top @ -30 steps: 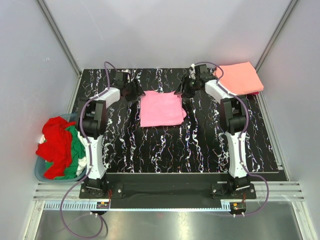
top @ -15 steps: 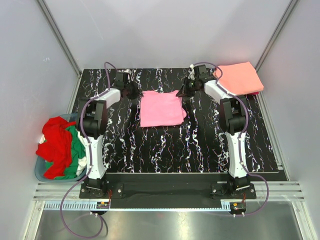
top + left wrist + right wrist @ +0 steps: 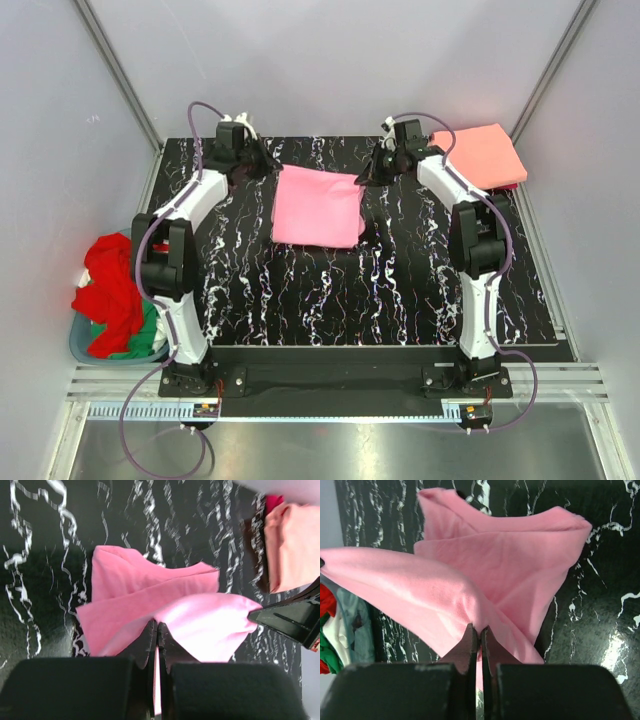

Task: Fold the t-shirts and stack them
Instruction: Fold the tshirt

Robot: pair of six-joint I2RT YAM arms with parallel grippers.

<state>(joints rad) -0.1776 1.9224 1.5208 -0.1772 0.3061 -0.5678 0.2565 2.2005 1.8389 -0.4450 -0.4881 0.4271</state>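
Note:
A folded bubblegum pink t-shirt (image 3: 318,205) lies mid-table with its far edge lifted off the surface. My left gripper (image 3: 262,166) is shut on its far left corner; in the left wrist view the fingertips (image 3: 157,625) pinch the pink cloth (image 3: 200,615). At the far right corner my right gripper (image 3: 368,176) is also shut, and the right wrist view shows it (image 3: 480,629) clamping a fold of the pink shirt (image 3: 510,565). A folded salmon-orange t-shirt (image 3: 480,153) lies at the back right on top of a red one (image 3: 512,185).
A round blue-grey basket (image 3: 84,350) stands off the table's left edge, holding crumpled red (image 3: 113,285), green (image 3: 150,300) and white shirts. The black marbled table (image 3: 350,290) stretches in front of the pink shirt. Grey walls close in the back and sides.
Both grippers have shut on the pink shirt's far corners and risen, lifting its far edge off the table. The left arm has swung up and bowed out to the left.

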